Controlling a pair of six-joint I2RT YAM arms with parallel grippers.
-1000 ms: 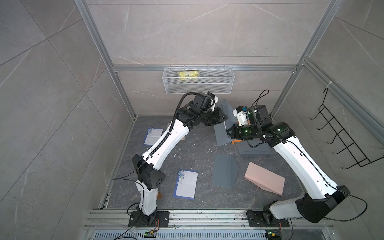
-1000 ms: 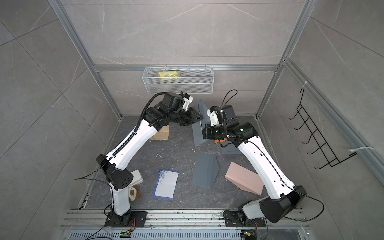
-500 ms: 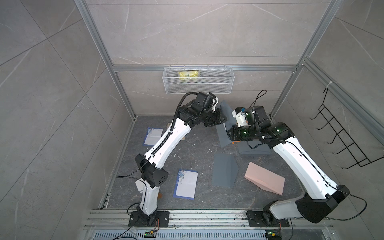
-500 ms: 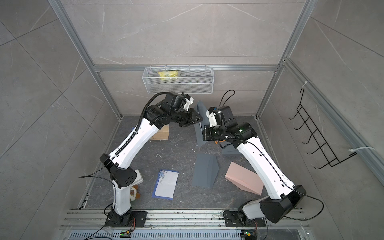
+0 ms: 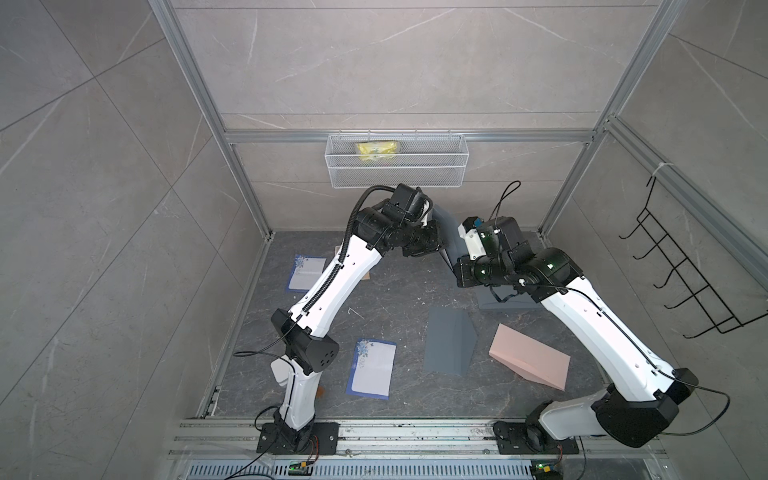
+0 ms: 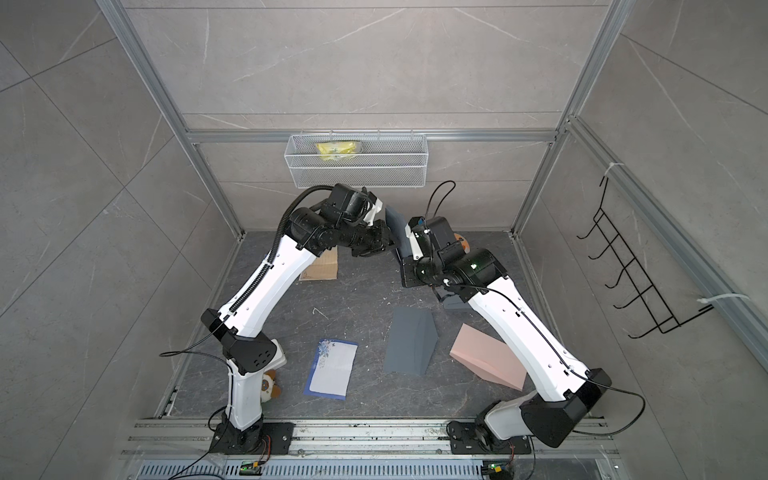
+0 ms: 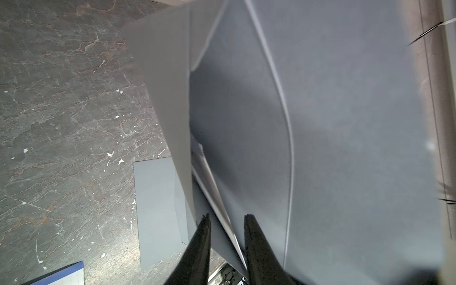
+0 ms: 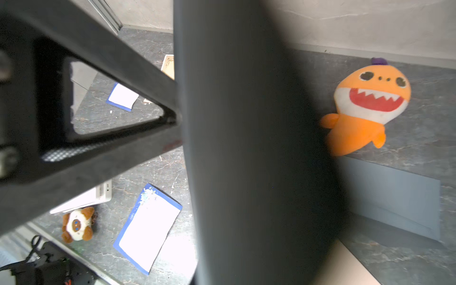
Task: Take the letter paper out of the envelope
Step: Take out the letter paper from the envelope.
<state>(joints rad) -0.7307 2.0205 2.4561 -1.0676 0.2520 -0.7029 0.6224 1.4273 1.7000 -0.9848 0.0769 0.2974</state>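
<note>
Holding a flat grey paper envelope (image 5: 446, 224) up off the dark stone table (image 5: 395, 299), just below and in front of the white wire basket (image 5: 397, 160) on the back wall. Pinched tight by the right gripper (image 5: 455, 266) at the end farthest from the basket. Puffed open at the mouth in the left wrist view. Inside it, not out yet — the white letter paper (image 7: 212, 182), with only a thin edge showing. Reaching in there with the left gripper (image 7: 227, 218): two black fingers (image 7: 204, 246) apart, one on each side of that edge, not squeezing. Flat on the table, farther from the basket than the held envelope — a white sheet with a blue border (image 5: 372, 369), a second grey envelope (image 5: 449, 340) and a pink envelope (image 5: 530, 361).
</note>
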